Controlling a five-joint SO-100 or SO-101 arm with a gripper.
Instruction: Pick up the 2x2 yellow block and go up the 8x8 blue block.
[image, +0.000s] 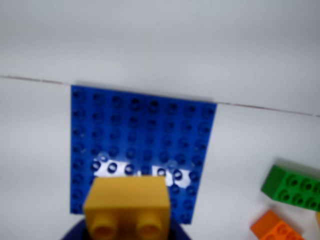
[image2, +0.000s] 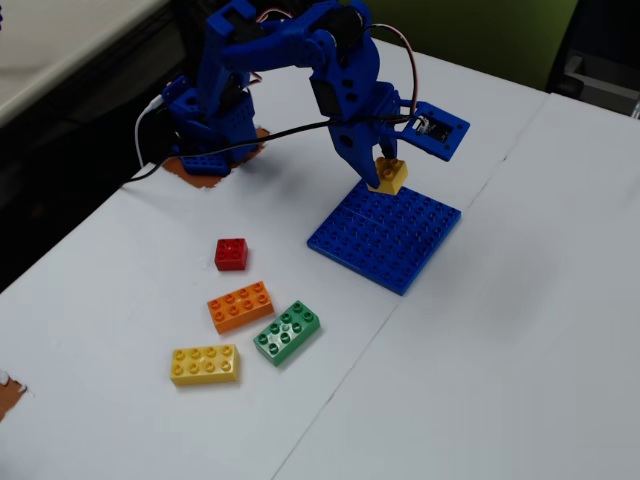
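The gripper (image2: 385, 168) clamps the 2x2 yellow block (image2: 388, 176) above the 8x8 blue block (image2: 385, 236). I can read no writing on either.

In the wrist view your yellow block (image: 127, 207) is soft-focus and cut off at the bottom edge, and it covers the near studs of the blue plate (image: 142, 135). The orange brick (image: 275, 227) gets clipped at the bottom right. In the fixed view you can't see the gripper (image2: 383, 165) fingertips clearly behind the block.
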